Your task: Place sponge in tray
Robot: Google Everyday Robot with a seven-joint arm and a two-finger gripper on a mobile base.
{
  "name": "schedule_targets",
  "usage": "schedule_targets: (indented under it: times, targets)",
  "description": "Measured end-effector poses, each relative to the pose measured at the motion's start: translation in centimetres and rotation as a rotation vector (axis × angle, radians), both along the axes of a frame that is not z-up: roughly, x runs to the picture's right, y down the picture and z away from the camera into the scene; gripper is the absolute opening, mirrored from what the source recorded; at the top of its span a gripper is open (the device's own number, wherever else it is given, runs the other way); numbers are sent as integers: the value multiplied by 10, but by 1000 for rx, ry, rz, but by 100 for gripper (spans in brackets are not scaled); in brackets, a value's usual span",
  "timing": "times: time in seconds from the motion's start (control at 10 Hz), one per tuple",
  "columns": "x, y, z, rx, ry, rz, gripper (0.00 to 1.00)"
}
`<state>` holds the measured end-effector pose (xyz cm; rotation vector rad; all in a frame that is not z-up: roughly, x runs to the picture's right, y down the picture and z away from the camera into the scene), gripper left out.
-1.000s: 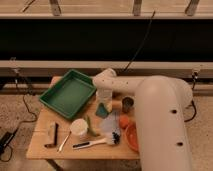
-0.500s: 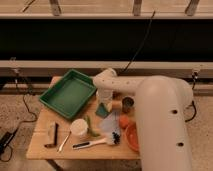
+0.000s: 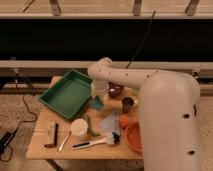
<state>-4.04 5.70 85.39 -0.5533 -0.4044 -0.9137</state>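
The sponge (image 3: 97, 103) is a small teal block just right of the tray's near right corner, under my gripper (image 3: 98, 98). The gripper comes down from the white arm and holds the sponge above the table. The tray (image 3: 67, 93) is a large shallow green tray on the left half of the wooden table, and nothing shows inside it.
On the table (image 3: 45, 148): a pale blue-grey cloth (image 3: 109, 123), a green pea pod (image 3: 90, 126), a white cup (image 3: 78, 127), an orange bowl (image 3: 134, 137), a small orange item (image 3: 123, 121), a dark bowl (image 3: 115, 90), a metal cup (image 3: 128, 103), a brush (image 3: 95, 142), and a block (image 3: 51, 135).
The gripper with the sponge below it has shifted slightly; the rest of the table looks the same.
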Motion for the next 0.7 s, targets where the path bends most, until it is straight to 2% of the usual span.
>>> schedule_targets:
  times: [0.1, 0.2, 0.4, 0.6, 0.7]
  targets:
    - [-6, -20, -22, 9, -17, -11, 0]
    - [-16, -33, -37, 14, -33, -21, 0]
    - [-47, -52, -53, 17, -63, -36, 0]
    - [-81, -60, -55, 12, -86, -43, 0]
    - [-100, -58, -50, 6, -97, -42, 0]
